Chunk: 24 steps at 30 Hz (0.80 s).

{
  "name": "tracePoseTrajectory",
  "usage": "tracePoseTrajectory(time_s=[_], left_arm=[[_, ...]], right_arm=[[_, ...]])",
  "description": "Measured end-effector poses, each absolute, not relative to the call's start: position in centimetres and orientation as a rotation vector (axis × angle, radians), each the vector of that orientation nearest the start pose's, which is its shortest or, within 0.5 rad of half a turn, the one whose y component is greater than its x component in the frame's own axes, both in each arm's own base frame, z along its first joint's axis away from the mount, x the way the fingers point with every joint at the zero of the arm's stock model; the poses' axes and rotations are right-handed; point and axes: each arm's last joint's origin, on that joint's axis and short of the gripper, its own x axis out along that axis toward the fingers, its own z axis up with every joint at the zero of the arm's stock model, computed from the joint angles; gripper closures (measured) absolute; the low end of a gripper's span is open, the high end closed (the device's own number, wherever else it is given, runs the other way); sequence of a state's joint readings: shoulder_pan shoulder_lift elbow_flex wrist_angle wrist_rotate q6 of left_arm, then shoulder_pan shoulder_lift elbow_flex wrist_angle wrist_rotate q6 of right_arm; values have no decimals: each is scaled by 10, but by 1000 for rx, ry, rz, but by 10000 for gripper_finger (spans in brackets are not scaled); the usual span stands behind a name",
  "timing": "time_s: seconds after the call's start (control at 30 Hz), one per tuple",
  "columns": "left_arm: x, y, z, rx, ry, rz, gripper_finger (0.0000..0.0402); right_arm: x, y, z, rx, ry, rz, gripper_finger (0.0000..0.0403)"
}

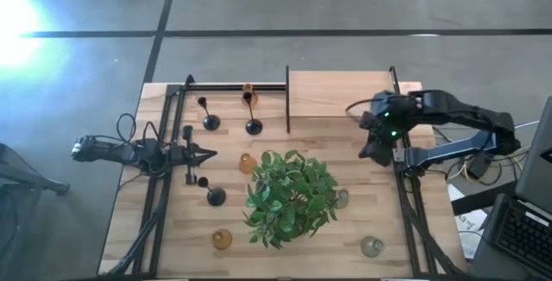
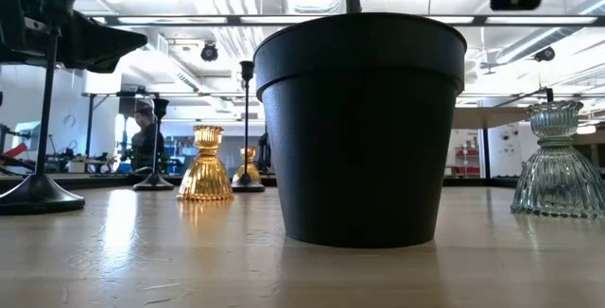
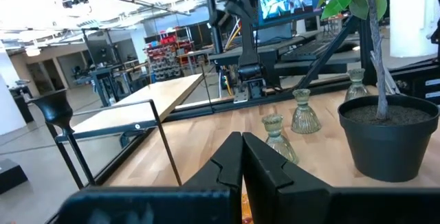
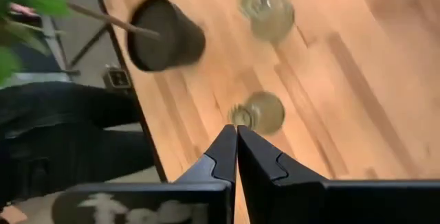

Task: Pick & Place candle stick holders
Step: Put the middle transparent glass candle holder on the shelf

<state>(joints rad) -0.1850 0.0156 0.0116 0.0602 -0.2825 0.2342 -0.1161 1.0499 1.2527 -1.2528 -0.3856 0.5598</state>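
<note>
Amber, clear and black candle stick holders are scattered over my pale wooden table (image 1: 345, 91) around a green plant (image 1: 289, 196) in a black pot (image 2: 359, 128). One amber holder (image 1: 222, 240) sits at the near left, a second (image 1: 247, 162) just beside the leaves, a third (image 1: 249, 94) by the black rail (image 1: 233, 85) at the far edge. Black thin-stemmed holders (image 1: 210, 121) stand on the left half — two up by the rail, one (image 1: 215, 196) lower down. A clear holder (image 1: 372, 246) sits at the near right, another (image 1: 341, 199) partly under the foliage.

My left gripper (image 1: 207, 153) hangs over the left side, fingers pressed together, gripping nothing. My right gripper (image 1: 373, 152) hovers at the right edge, equally clenched and empty.

My worry — reaching with jaws shut would knock a holder over rather than grasp it. The slim black stems look tippy, the glass may slip, and the leaves hide one clear holder, so I could snag the plant.
</note>
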Motion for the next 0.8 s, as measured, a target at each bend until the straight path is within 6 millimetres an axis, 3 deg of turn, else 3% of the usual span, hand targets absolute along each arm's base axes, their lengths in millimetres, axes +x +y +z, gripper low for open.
tracePoseTrajectory(time_s=[0.17,0.43,0.8], left_arm=[[95,-9,183,149,-153,116,390],[91,-9,199,99,-324,129,390],[90,-9,204,-2,-380,113,390]], right_arm=[[173,8,331,781,1187,-74,394],[180,13,297,813,1067,-209,388],[189,16,246,854,1195,-197,295]])
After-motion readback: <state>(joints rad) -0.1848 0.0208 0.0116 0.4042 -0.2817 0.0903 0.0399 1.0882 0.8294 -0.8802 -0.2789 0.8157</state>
